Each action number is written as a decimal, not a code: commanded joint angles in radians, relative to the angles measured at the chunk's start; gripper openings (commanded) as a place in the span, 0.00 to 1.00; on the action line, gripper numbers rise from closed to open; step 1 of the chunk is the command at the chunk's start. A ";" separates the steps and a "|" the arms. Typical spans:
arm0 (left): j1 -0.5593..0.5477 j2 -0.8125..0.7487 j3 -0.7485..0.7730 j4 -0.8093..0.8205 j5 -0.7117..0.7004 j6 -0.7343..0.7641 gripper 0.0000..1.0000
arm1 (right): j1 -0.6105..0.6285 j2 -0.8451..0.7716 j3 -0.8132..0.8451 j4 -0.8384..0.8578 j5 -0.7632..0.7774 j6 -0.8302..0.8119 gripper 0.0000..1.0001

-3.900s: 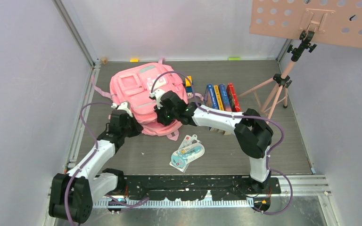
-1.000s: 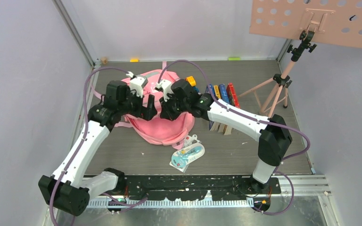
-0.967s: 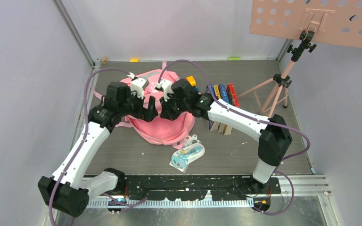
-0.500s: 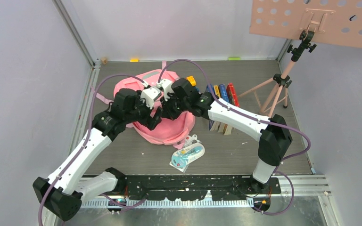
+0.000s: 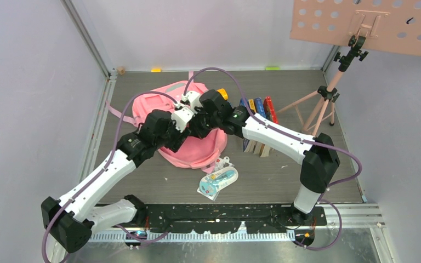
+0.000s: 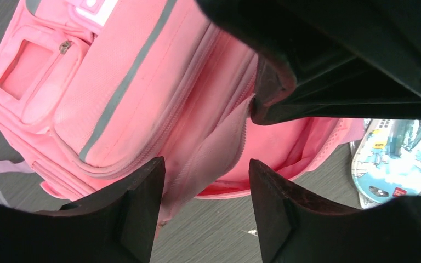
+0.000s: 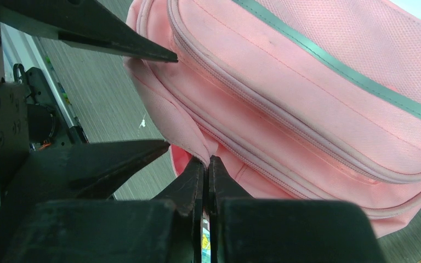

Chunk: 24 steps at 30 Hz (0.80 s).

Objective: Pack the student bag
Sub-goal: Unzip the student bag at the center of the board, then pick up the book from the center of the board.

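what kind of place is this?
Probably a walled robot test cell, not a classroom: plain lilac panel walls, a black perforated mounting rail at the near edge, staged props: pink fabric backpack, row of books.

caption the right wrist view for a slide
Right gripper pinches a fold of the pink student bag; open left gripper close by

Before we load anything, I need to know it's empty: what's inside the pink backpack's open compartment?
Through the unzipped gap of the backpack, only pink lining shows, no items. The deeper interior is hidden by fabric and the right gripper, whose jaws pinch the opening's edge.
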<state>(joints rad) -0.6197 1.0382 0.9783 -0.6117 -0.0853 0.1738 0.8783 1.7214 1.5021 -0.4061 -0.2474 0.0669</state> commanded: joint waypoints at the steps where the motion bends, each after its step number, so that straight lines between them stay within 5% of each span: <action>1: -0.003 0.006 -0.016 0.067 -0.016 0.002 0.54 | -0.009 -0.074 0.042 0.070 -0.029 0.020 0.00; 13: -0.003 -0.037 -0.060 0.107 0.045 0.000 0.00 | -0.009 -0.087 0.031 0.073 -0.025 0.024 0.00; 16: -0.003 -0.037 -0.054 0.103 0.046 -0.007 0.00 | -0.009 -0.091 0.028 0.073 -0.007 0.030 0.03; 24: 0.013 -0.060 -0.037 0.097 -0.041 -0.062 0.00 | -0.008 -0.149 -0.021 0.068 0.100 0.041 0.42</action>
<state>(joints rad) -0.6209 1.0103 0.9215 -0.5255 -0.0669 0.1623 0.8745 1.6932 1.4868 -0.4202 -0.2062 0.0937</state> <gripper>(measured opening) 0.048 0.335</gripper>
